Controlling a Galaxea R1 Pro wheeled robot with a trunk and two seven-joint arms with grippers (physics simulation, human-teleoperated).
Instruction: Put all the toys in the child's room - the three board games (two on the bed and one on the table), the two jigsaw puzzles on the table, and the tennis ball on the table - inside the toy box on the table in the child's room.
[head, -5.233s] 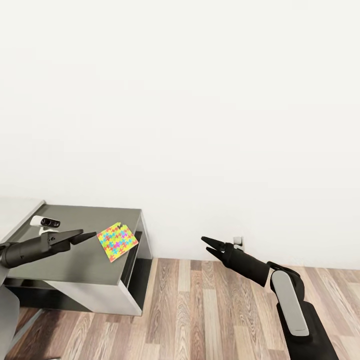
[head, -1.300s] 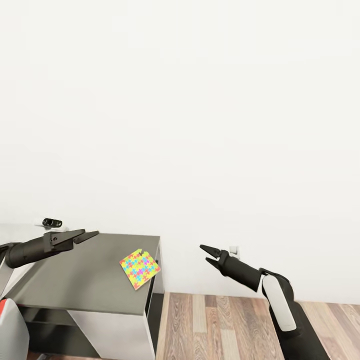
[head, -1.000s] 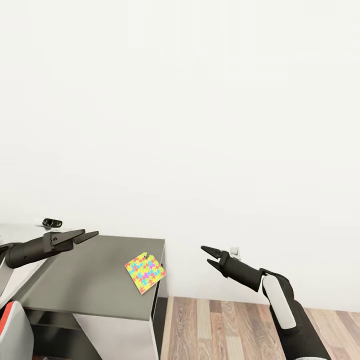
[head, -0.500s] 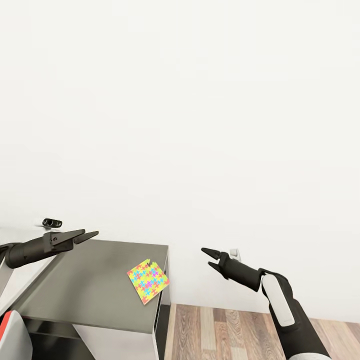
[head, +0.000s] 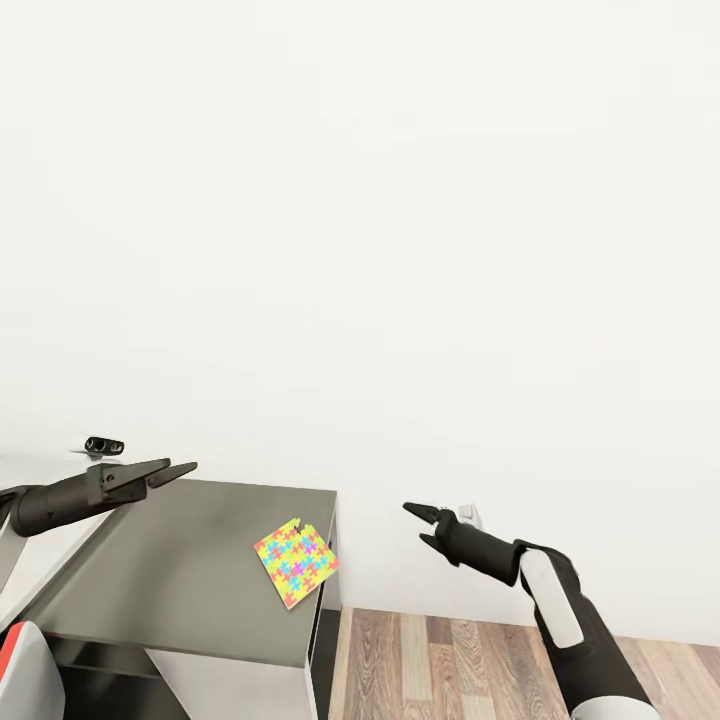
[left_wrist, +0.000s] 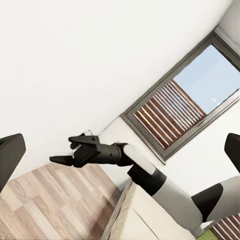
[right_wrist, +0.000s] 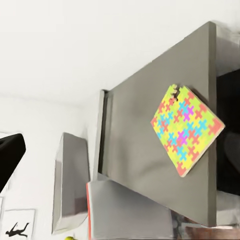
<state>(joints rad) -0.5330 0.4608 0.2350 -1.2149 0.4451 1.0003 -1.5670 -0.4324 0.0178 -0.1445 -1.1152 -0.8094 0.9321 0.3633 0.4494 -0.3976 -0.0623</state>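
We see one jigsaw puzzle flat at the bench corner; left claw and right claw both released, empty.

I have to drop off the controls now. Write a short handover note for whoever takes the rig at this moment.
Left gripper: open, empty, held above the table.
Right gripper: open, empty, in the air beside the table, above the floor.
One jigsaw puzzle lies flat at the dark wing's corner nearest the right arm, one corner about at the edge.
Done: nothing visible here as packed.
Left: grasp this puzzle and carry it to the toy box; the other toys' state cannot be judged.
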